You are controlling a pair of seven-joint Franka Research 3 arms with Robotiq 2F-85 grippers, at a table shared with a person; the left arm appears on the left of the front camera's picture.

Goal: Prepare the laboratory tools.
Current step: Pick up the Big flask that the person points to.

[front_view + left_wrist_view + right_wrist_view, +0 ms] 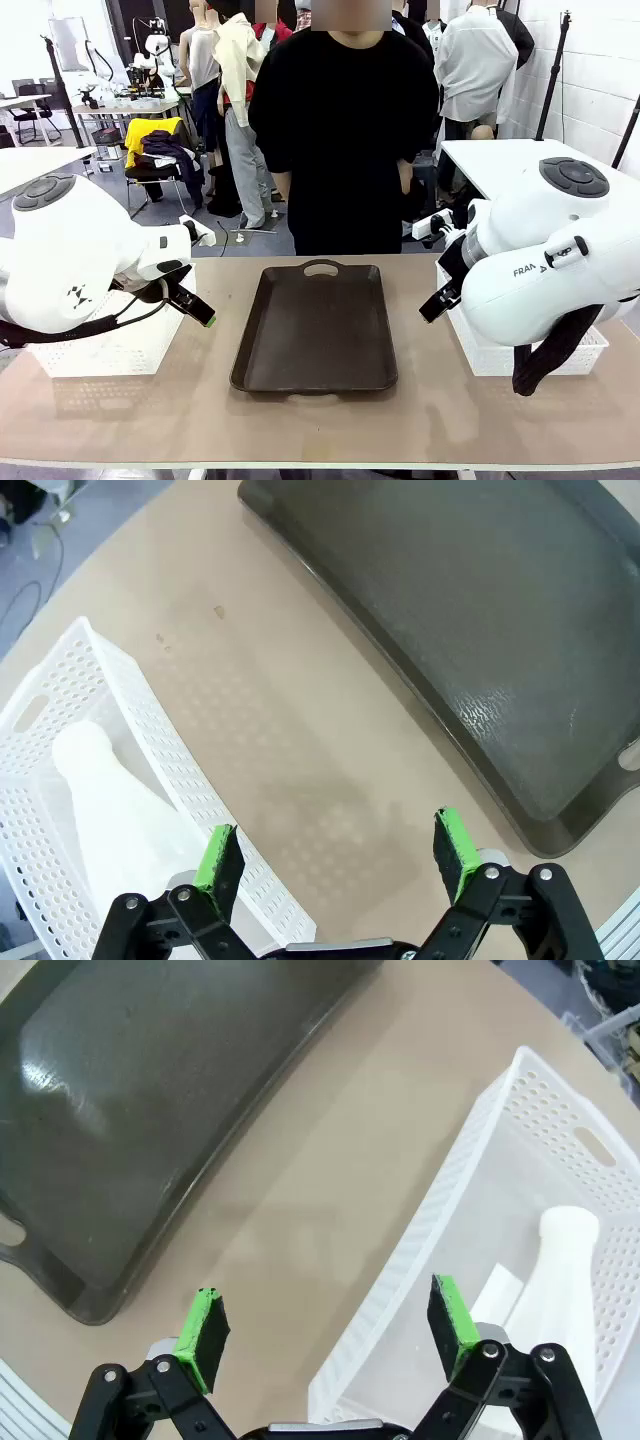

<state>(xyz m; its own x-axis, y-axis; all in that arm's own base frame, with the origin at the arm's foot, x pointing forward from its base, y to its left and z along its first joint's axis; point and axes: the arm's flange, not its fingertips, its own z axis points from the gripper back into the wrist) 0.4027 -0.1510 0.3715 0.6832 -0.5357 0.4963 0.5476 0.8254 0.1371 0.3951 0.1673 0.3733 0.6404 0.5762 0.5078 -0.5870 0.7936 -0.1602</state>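
Observation:
A frosted-white flask point(110, 815) lies inside the left white mesh basket point(150, 720), its neck toward the basket's far end. My left gripper point(337, 848) hovers open over the bare table beside that basket, one green pad above the basket's wall. A second flask point(562, 1265) rests in the right mesh basket point(470, 1180). My right gripper point(327, 1320) is open above that basket's near wall and the table. In the front view the left gripper point(195, 300) and right gripper point(440, 298) flank the dark tray, both holding nothing.
A dark brown tray with handles point(315, 330) lies in the middle of the table, nothing on it. The baskets stand at the left point(110, 350) and right point(500, 355) ends. A person in black point(345, 130) stands at the far edge.

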